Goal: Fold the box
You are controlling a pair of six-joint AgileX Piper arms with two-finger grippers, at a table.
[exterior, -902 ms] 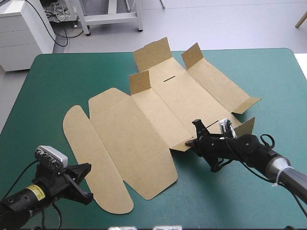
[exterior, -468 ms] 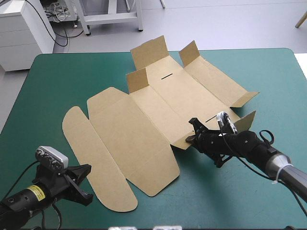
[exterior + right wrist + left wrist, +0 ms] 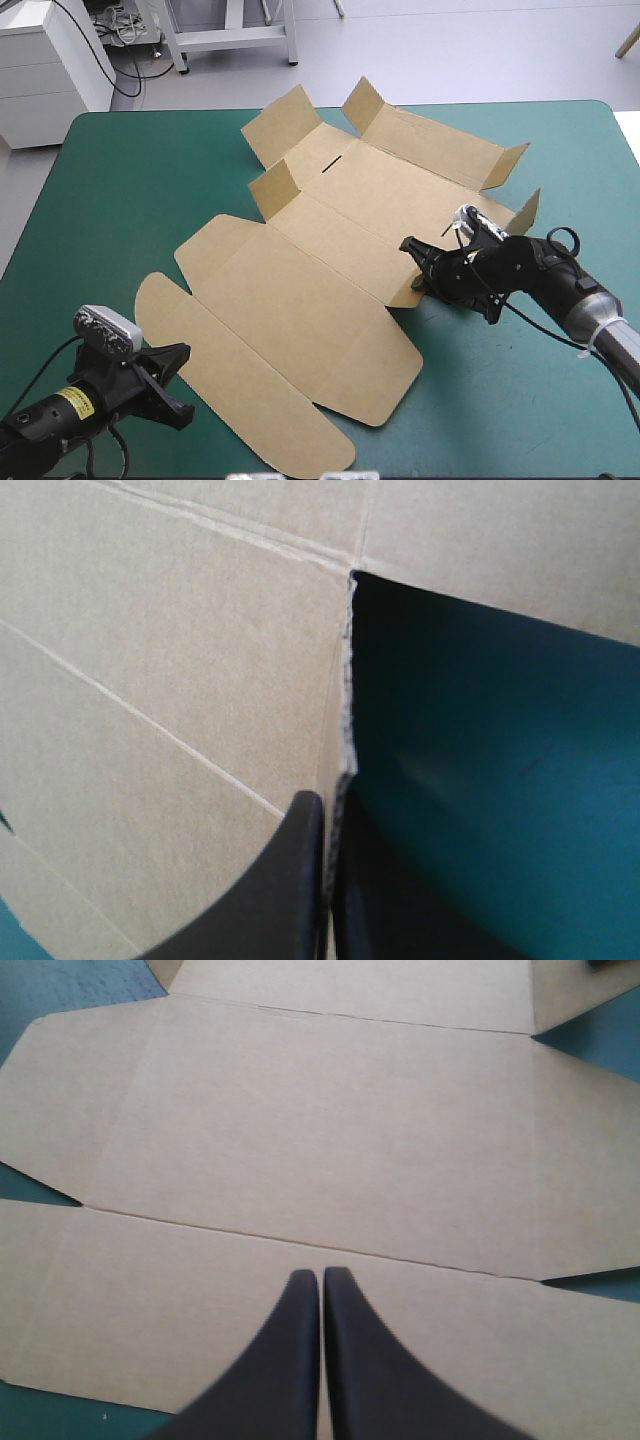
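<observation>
The brown box (image 3: 300, 290) lies as a flat cut sheet across the teal-green table (image 3: 130, 180), from the far middle to the near edge. Its small far flaps (image 3: 275, 125) stand up. My right gripper (image 3: 415, 268) is at the sheet's right edge, shut on the box. In the right wrist view the board's edge (image 3: 345, 700) runs between the gripper's (image 3: 328, 805) fingers. My left gripper (image 3: 178, 385) sits near the front left corner, beside the rounded lid flap (image 3: 250, 400). In the left wrist view it (image 3: 321, 1276) is shut, holding nothing, over the board (image 3: 320, 1140).
Two more flaps (image 3: 505, 165) stand up on the sheet's right side, one just beyond my right gripper. Teal-green cover (image 3: 500, 400) shows at the front right and at the back left. The sheet's near tip (image 3: 335, 462) reaches the table's front edge.
The right gripper moved right and back with the board's edge. The sheet turned: its far flaps swung left, and the rounded lid flap slid right and toward the front edge. The left arm stayed.
</observation>
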